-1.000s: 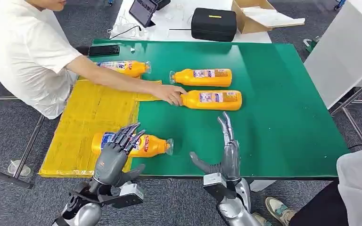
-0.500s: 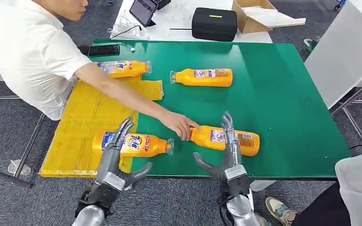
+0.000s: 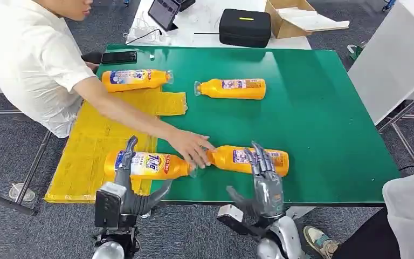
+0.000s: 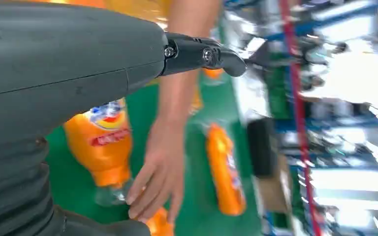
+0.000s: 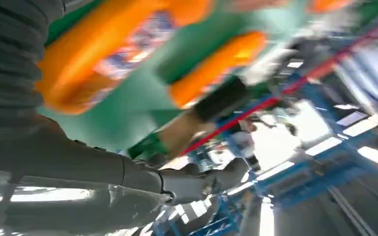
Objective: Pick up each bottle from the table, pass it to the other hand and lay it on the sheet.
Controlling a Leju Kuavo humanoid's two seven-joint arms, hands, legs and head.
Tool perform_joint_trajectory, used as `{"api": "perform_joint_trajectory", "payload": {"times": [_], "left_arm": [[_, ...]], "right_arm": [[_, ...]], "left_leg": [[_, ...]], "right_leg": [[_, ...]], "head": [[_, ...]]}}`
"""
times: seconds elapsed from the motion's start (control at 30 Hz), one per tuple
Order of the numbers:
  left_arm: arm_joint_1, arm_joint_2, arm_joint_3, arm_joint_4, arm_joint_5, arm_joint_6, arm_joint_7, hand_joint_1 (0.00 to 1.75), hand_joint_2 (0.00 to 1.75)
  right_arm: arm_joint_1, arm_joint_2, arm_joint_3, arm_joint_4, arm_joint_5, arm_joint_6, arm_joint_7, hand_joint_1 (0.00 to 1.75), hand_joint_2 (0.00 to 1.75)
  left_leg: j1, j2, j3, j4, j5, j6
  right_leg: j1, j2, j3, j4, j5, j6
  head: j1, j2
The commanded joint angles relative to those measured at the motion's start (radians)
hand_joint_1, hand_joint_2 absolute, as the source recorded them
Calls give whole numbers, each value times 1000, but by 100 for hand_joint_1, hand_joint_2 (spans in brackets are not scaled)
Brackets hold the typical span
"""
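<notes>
Several orange bottles lie on their sides. One (image 3: 145, 164) rests on the yellow sheet (image 3: 94, 140) near the front edge, its cap end over the green table (image 3: 323, 108). Just in front of it my left hand (image 3: 126, 183) stands edge-on, fingers apart, holding nothing. The left wrist view shows this bottle (image 4: 101, 147) beyond the hand. A second bottle (image 3: 248, 160) lies front right; my right hand (image 3: 264, 181) stands before it with fingers spread over it, gripping nothing. A person's hand (image 3: 191, 148) touches its cap end. Two more bottles lie farther back, one (image 3: 135, 79) by the sheet's far end, one (image 3: 232, 88) mid-table.
A person in a white shirt (image 3: 27, 59) leans in from the left, arm across the sheet. A black phone (image 3: 118, 56) lies at the table's back left. Behind, a white table carries a black case (image 3: 244, 27) and a cardboard box (image 3: 296, 16). Someone's shoe (image 3: 318, 237) shows at lower right.
The person slid a bottle from mid-table to the front, in front of my right hand. My left hand turned edge-on and drew back from the bottle on the sheet. My right hand sank lower.
</notes>
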Motion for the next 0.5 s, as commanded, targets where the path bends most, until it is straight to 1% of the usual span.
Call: {"api": "perform_joint_trajectory", "payload": {"times": [0.03,0.07,0.17,0.2,0.23,0.27,0.3,0.33,0.37,0.4,0.47,0.5], "left_arm": [[-43,-39,29,87,4,25,22,0,175],[-45,-40,29,92,3,26,21,0,175],[-45,-40,29,92,3,26,21,0,175],[-43,-41,29,93,-8,36,14,0,175],[-43,-42,28,92,-8,34,14,0,175],[-52,-43,25,98,-7,30,14,0,175],[-56,-45,27,101,-1,28,15,0,175],[-61,-45,28,101,0,28,14,0,175],[-63,-45,28,98,0,27,14,0,175],[-64,-44,29,96,0,26,14,0,175],[-65,-42,23,97,-4,22,14,0,175],[-65,-42,13,102,-4,19,15,0,175]], "right_arm": [[-70,-96,-85,164,255,-11,127,0,175],[-78,-97,-83,173,257,-11,130,0,175],[-78,-97,-83,173,257,-11,130,0,175],[-85,-102,-70,201,269,12,178,0,175],[-99,-120,-52,216,285,29,203,0,175],[-128,-144,-37,261,327,19,239,0,175],[-154,-153,-34,306,327,17,254,0,175],[-178,-155,-30,343,297,6,245,0,175],[-203,-153,-33,379,267,21,235,0,175],[-217,-154,-32,398,262,32,235,0,175],[-236,-159,-27,429,264,31,238,0,175],[-249,-155,-28,449,231,31,214,0,175]], "left_leg": [[-1,0,2,-1,0,1],[-2,2,6,-1,-1,2],[-1,1,2,-1,0,1],[-2,1,9,-2,-2,2],[-2,1,4,-1,-1,1],[-2,1,7,-2,-1,1],[-1,2,5,-1,-1,1],[-1,2,3,-1,0,1],[-1,4,7,-1,-1,2],[-1,4,5,-1,-1,2],[-1,4,6,-1,-1,2],[-1,3,4,-1,-1,2]], "right_leg": [[0,-1,3,-1,0,0],[0,0,6,-2,-1,-1],[0,0,2,-1,0,0],[0,-1,8,-2,-2,-2],[0,-1,4,-1,0,-1],[0,-1,6,-2,-1,-1],[0,1,4,-2,0,-1],[0,1,3,-1,1,0],[0,2,6,-2,0,-1],[0,2,4,-2,1,0],[0,2,5,-2,0,-1],[0,1,4,-1,1,0]], "head": [[0,0],[0,0],[0,0],[0,0],[0,0],[0,0],[0,0],[0,0],[0,0],[0,0],[0,0],[0,0]]}}
